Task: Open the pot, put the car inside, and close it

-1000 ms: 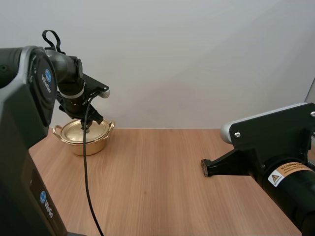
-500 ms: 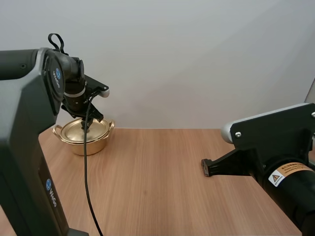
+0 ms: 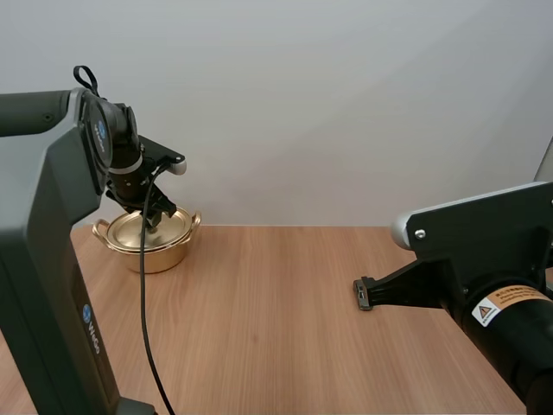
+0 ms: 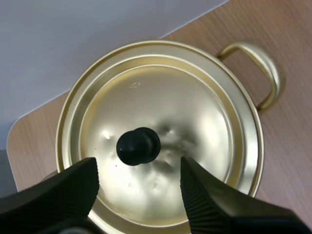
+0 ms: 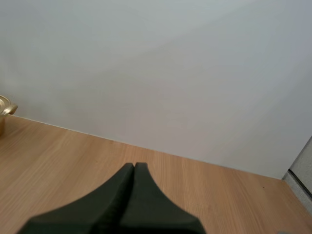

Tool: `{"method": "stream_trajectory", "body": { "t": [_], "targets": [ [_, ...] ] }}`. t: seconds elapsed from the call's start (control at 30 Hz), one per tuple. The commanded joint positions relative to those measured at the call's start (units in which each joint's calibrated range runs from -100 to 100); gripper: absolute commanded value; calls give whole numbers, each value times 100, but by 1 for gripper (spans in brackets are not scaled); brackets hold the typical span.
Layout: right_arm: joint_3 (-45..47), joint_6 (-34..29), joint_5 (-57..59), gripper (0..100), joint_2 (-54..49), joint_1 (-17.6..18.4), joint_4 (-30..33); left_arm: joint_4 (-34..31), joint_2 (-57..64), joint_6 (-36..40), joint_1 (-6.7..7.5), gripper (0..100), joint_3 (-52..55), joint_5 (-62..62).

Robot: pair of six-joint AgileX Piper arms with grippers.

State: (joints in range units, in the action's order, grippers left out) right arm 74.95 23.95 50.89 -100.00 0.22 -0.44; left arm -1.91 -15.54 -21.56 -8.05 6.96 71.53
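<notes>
Wood covers the table (image 3: 285, 320), and a plain pale wall (image 3: 346, 104) stands behind it. A shiny gold pot (image 3: 157, 252) sits at the far left end of the table, close to the wall. Its lid (image 4: 195, 122) is on the pot and looks shut all the way round. The lid has a small round black knob (image 4: 138, 146) in the middle. One curved gold handle (image 4: 263, 73) sticks out from the side of the pot.

My left gripper (image 3: 156, 216) hangs right over the pot and points down at the lid. Its two black fingers (image 4: 73, 187) are wide apart, with their ribbed sides facing each other. The knob lies in line with the gap between them. Neither finger touches the knob, and the gripper holds nothing.

My right gripper (image 3: 361, 294) is well apart from the pot, high over the right side of the table. Its two fingers (image 5: 124, 195) are pressed together into one dark wedge, and nothing is between them. From the right wrist view, a bit of the pot's same gold handle (image 5: 6, 108) shows far off by the wall.
</notes>
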Motion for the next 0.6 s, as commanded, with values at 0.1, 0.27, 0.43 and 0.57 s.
{"method": "stream_trajectory", "body": {
  "t": [0.1,0.27,0.43,0.57],
  "targets": [
    [-3,-2,6,0,0,-40,-8,191,-126,-41,-3,82,-4,-146],
    [-3,-2,6,0,0,-68,-8,253,-198,-50,-3,76,-4,-334],
    [-3,-2,6,0,0,-68,-8,253,-286,-50,-3,51,-4,-408],
    [-3,-2,6,0,0,-68,-8,253,-299,19,-3,1,-4,-759]
  ]
}}
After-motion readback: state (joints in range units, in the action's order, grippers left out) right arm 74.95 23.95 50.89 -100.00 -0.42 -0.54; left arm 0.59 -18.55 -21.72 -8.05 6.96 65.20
